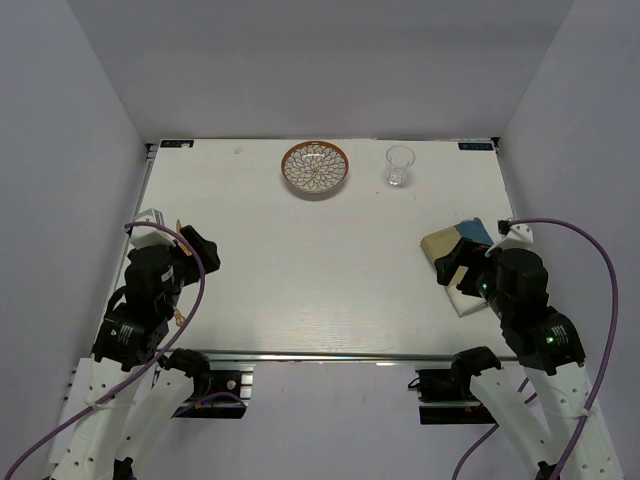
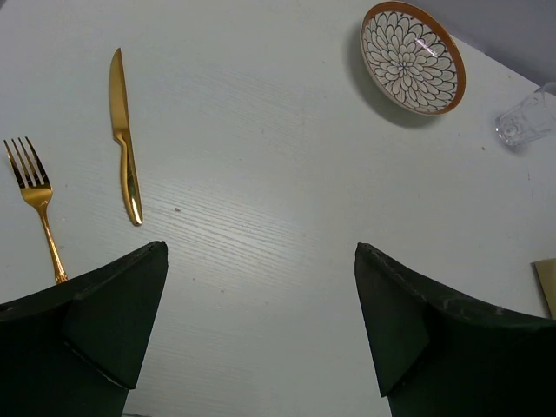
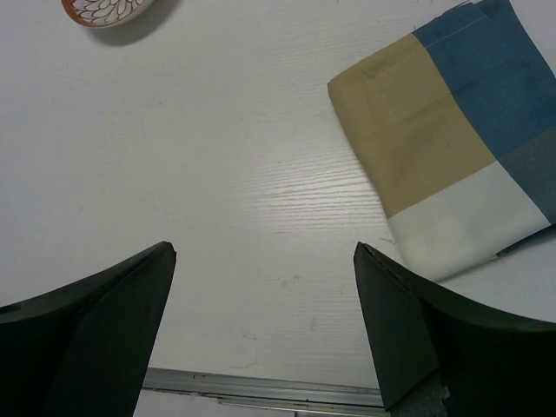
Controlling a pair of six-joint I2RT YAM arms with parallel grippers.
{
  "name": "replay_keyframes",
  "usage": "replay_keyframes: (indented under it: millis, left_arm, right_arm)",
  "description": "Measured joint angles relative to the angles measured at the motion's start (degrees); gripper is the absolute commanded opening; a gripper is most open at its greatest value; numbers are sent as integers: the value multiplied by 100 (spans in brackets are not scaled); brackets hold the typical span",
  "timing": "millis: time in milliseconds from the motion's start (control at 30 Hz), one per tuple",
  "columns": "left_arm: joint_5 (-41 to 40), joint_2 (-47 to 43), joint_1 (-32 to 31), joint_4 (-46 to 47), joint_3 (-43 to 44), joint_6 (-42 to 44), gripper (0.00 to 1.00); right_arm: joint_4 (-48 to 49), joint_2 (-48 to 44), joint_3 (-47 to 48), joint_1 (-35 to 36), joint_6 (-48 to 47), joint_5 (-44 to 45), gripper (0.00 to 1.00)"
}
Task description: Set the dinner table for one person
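Observation:
The white dinner table (image 1: 310,280) carries a flower-patterned bowl with an orange rim (image 1: 315,167) and a clear glass (image 1: 398,166) at the far edge. A folded blue, tan and white checked cloth (image 1: 450,243) lies at the right, partly under my right gripper (image 1: 457,264). The right wrist view shows that gripper (image 3: 263,248) open and empty, with the cloth (image 3: 452,148) just ahead and to its right. My left gripper (image 2: 261,248) is open and empty over bare table. A gold knife (image 2: 126,148) and a gold fork (image 2: 35,195) lie ahead to its left.
A metal rail (image 1: 330,355) runs along the table's near edge and also shows in the right wrist view (image 3: 261,387). Grey walls close in the table on the far side and both flanks. The bowl (image 2: 413,56) and glass (image 2: 526,117) show far ahead in the left wrist view.

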Motion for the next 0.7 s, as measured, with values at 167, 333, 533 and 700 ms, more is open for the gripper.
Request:
replay_keyframes:
  millis: [167,333,533,700]
  left_arm:
    - [9,0,0,2,0,2,98]
    - [63,2,0,35,0,13,98]
    - [116,68,0,42,0,46,98]
    - [170,190,-28,44,-2,66,98]
  right_arm:
    - [39,17,-17,0,133,22,89]
    - [382,31,-413,0,313,-149,89]
    - [719,1233,-1154,-22,1259,538,89]
    - [721,1794,-1550,-240,2487,1580,89]
